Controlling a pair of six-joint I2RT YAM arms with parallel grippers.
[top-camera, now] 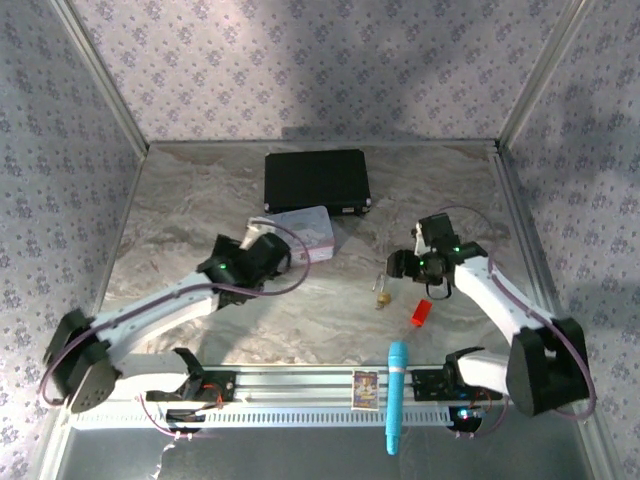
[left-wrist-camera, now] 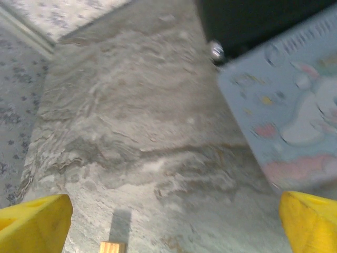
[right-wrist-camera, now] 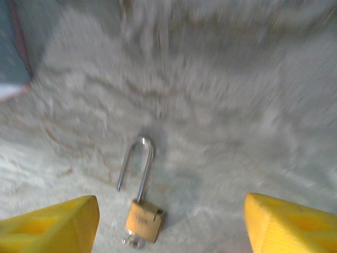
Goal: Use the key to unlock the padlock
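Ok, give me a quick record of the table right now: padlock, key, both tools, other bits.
padlock: flat on the table, one shackle leg free of the body
key: likely the silvery bit at the padlock's base, blurred
left tool: open, over bare table near the tin
right tool: open, above the padlock, not touching
others: red block, blue tube, black case

We see a lab-style robot test cell, not a home. Flowered panels (top-camera: 300,70) on metal posts (top-camera: 100,75) wall in the marble-look tabletop (top-camera: 190,200) beneath the left gripper (top-camera: 288,250) and right gripper (top-camera: 397,265). At the table's near edge, an aluminium rail (top-camera: 290,382) carries the arms (top-camera: 150,305).
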